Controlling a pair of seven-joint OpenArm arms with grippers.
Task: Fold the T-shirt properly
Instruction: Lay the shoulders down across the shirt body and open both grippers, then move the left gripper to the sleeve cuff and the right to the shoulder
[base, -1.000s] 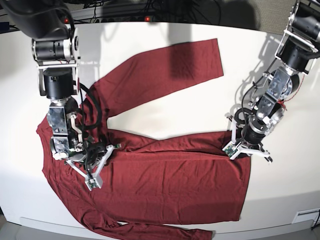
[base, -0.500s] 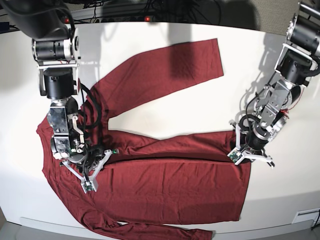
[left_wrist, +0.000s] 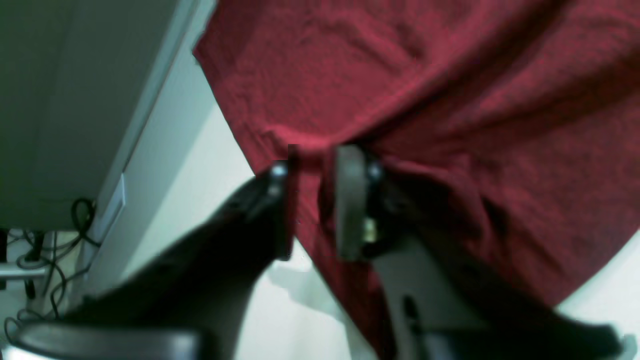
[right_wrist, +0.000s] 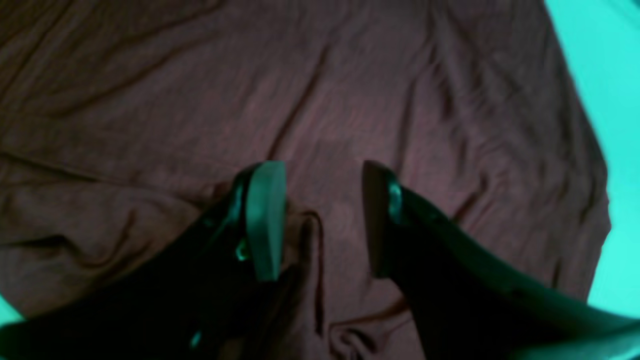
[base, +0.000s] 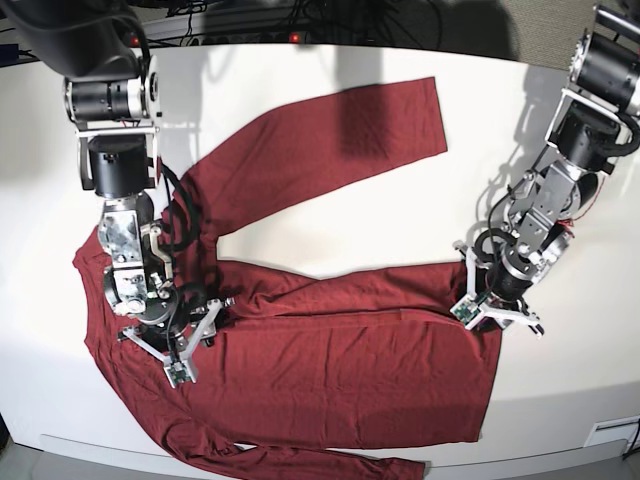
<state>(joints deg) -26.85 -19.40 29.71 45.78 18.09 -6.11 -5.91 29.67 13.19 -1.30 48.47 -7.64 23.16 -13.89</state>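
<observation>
We're seeing the T-shirt (base: 330, 350) lying spread along the tabletop's (base: 400, 230) front edge, one sleeve angling toward the back edge. Left gripper (left_wrist: 312, 200) is straddling a fold, jaws parted around the cloth. Right gripper (right_wrist: 322, 220) is hovering open over the shirt's body.

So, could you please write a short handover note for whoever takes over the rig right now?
Left claw: jaws a little apart, a bunched fold of the T-shirt's edge between them; whether it grips is unclear.
Right claw: open, over the fabric near the hem, holding nothing.
Shirt: on the white table, body lengthwise, its top edge turned in. One sleeve stretches diagonally away, the other lies along the near table edge.
Done: one edge of the body folded in.
Left: both sleeves and the remaining body folds.
</observation>
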